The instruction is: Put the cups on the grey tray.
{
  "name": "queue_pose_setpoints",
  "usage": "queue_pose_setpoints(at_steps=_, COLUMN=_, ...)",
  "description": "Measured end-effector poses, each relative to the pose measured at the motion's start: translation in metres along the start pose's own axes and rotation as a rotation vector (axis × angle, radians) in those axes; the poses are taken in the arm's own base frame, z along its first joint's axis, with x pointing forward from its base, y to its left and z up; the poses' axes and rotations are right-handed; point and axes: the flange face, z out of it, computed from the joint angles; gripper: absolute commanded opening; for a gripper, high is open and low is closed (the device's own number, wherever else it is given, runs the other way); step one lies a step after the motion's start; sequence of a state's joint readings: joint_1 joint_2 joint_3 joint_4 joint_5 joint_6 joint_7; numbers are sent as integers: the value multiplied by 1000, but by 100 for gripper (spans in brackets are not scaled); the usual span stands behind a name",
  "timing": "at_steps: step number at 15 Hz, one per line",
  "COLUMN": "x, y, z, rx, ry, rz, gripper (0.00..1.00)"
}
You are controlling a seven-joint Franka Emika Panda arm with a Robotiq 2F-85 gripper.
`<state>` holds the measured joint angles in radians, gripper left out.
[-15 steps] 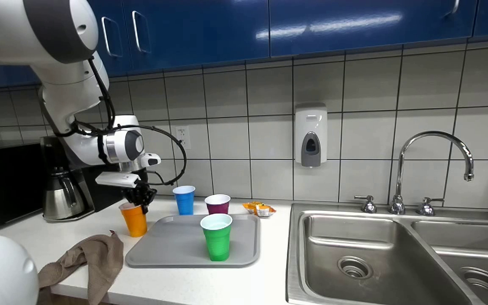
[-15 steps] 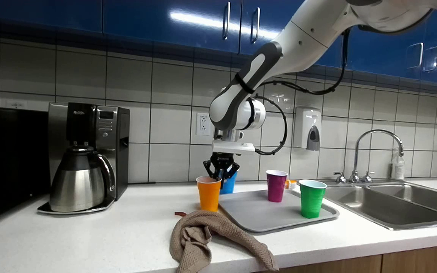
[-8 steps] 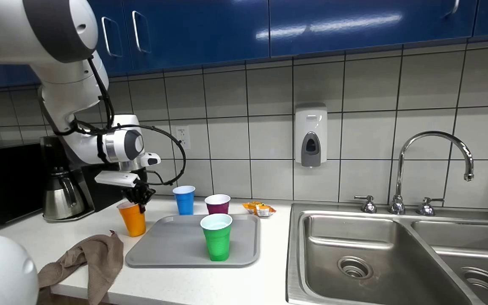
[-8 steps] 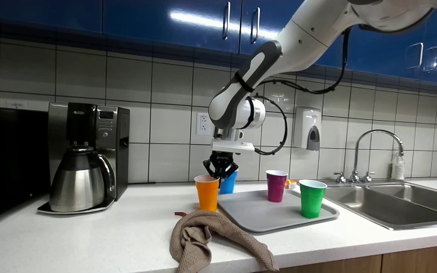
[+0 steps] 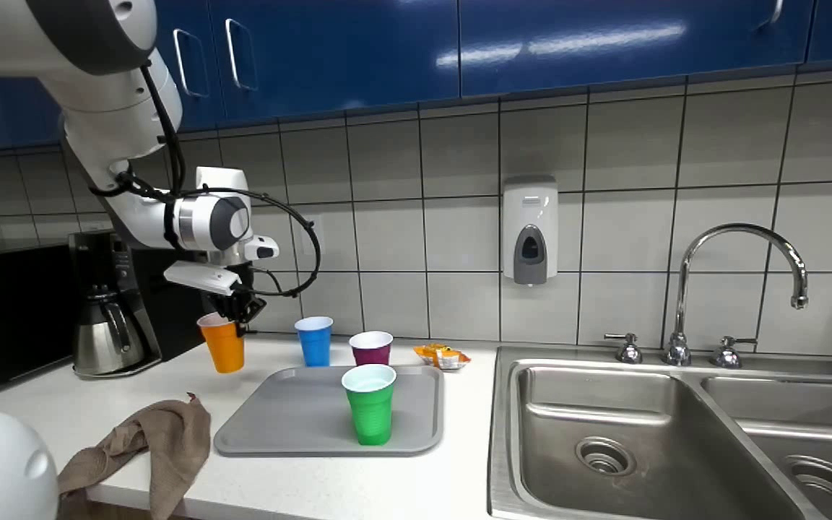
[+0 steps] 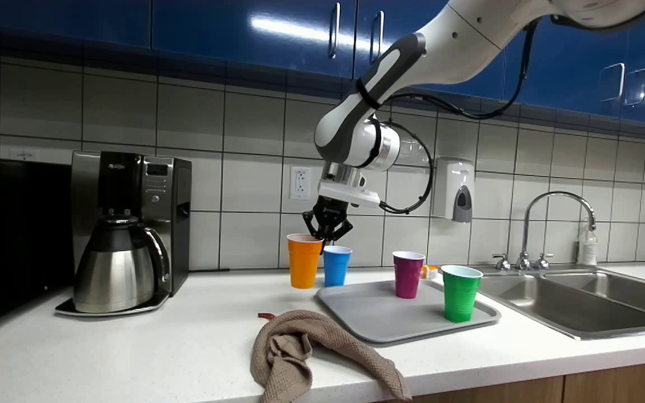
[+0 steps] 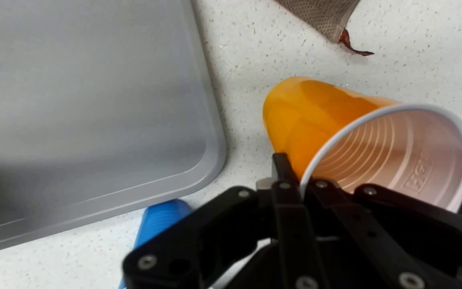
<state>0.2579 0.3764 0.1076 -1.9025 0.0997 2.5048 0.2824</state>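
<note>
My gripper (image 5: pixel 241 328) is shut on the near wall of the orange cup (image 5: pixel 222 347), one finger inside the rim and one outside, in the wrist view (image 7: pixel 295 180). The orange cup, also in an exterior view (image 6: pixel 302 266), hangs above the counter left of the grey tray (image 5: pixel 315 426), slightly tilted. The green cup (image 6: pixel 460 296) and the purple cup (image 6: pixel 407 277) stand upright on the tray. The blue cup (image 5: pixel 314 343) stands upright on the counter behind the tray; the wrist view shows part of it (image 7: pixel 161 218), partly hidden by the gripper.
A brown towel (image 6: pixel 305 341) lies by the counter's front edge, left of the tray. A coffee maker with a steel carafe (image 6: pixel 115 266) stands at the left. An orange snack packet (image 5: pixel 442 355) lies behind the tray. The sink (image 5: pixel 604 433) is at the right.
The arm has risen, and the orange cup has come up off the counter with the gripper. The green, purple and blue cups, the tray and the towel have not moved.
</note>
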Motion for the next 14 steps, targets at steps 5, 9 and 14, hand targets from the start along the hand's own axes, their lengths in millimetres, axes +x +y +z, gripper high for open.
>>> queue_pose_setpoints(at_steps=5, x=-2, y=38, z=-15, rx=-16, ry=7, rz=-8, gripper=1)
queue_pose_setpoints(at_steps=9, x=-16, y=69, z=-21, rx=-21, ry=-11, rz=-31, gripper=1)
queue_pose_setpoints(at_steps=14, x=-35, y=107, z=-23, rx=-37, ry=-39, rz=-29, gripper=1)
